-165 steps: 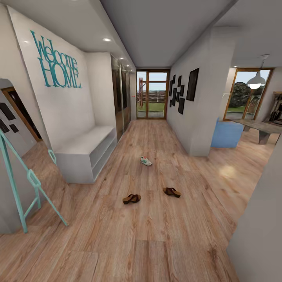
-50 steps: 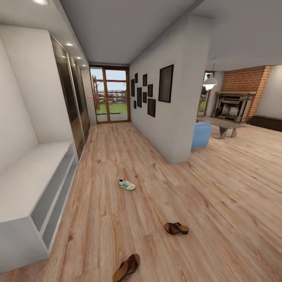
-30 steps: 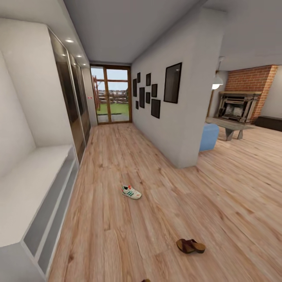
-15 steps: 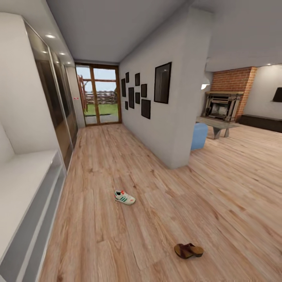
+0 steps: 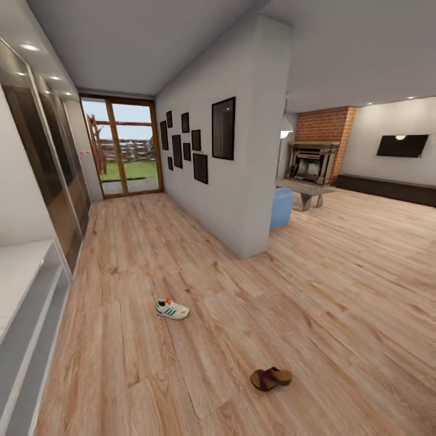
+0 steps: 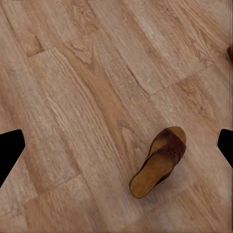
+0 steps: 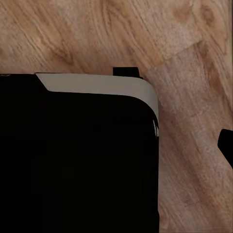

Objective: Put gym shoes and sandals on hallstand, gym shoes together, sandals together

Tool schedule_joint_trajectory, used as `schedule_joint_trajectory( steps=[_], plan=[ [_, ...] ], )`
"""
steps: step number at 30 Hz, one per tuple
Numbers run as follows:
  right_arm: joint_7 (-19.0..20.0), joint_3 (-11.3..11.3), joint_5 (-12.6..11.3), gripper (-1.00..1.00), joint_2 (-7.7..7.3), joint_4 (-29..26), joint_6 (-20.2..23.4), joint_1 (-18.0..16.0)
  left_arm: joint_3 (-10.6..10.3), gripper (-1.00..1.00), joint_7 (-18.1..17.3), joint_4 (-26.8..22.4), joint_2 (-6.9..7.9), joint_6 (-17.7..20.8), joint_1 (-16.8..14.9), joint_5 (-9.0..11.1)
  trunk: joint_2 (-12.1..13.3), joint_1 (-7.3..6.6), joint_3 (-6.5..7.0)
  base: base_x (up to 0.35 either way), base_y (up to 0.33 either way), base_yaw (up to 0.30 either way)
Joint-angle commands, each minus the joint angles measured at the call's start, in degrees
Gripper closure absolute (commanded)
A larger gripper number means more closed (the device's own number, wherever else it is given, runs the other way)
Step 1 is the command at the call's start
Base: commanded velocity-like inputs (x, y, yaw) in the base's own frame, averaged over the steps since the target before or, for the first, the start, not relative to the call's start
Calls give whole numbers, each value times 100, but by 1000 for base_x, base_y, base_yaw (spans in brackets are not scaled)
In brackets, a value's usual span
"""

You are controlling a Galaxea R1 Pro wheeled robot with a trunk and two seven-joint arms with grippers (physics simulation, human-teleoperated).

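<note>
One gym shoe (image 5: 172,309), white with green stripes and a red-orange tongue, lies on the corridor floor (image 5: 133,363) ahead and slightly left. A dark brown sandal (image 5: 270,378) with a tan footbed lies nearer, to the right. In the left wrist view a sandal (image 6: 159,162) rests flat on the planks some way below my left gripper (image 6: 116,148), which is open and empty, its fingertips (image 6: 9,150) at the frame's edges. My right gripper (image 7: 116,148) hangs open over the floor, one fingertip (image 7: 225,148) showing beside a black body. The hallstand is in view at the left edge of the head view.
A low white bench (image 5: 24,303) with open shelves runs along the left wall, with dark mirrored wardrobe doors (image 5: 54,188) behind it. A white wall corner (image 5: 248,200) divides the corridor from the living room. A blue seat (image 5: 281,208) stands behind it.
The camera has rolled forward and turned right, so the whole picture slid left. The second sandal dropped out of the head view's lower edge. The shoes themselves lie where they were.
</note>
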Motion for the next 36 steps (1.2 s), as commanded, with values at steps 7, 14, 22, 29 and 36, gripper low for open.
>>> schedule_joint_trajectory(
  steps=[7,14,22,29,36],
  plan=[
    [-3,-4,-3,-100,0,0,-6,-1,0,-100,0,3,-1,-18,-3,10,-3,0,-5,0,0,-270],
    [-3,-4,-3,-100,0,-1,-6,-1,0,-100,0,3,-1,-18,-3,10,-3,0,-5,87,82,-235],
    [-2,-4,-3,-100,0,-2,-6,-1,0,-100,1,3,-1,-18,-3,10,-3,0,-5,63,56,-34],
    [6,-44,-18,-100,-10,-3,-6,-1,3,-100,-1,-5,20,-32,-12,23,-3,0,-5,2,2,-1],
    [16,-194,-20,-100,-38,-843,44,-1,8,-100,-15,-370,197,7,-291,11,-3,0,-5,0,0,0]
  ],
)
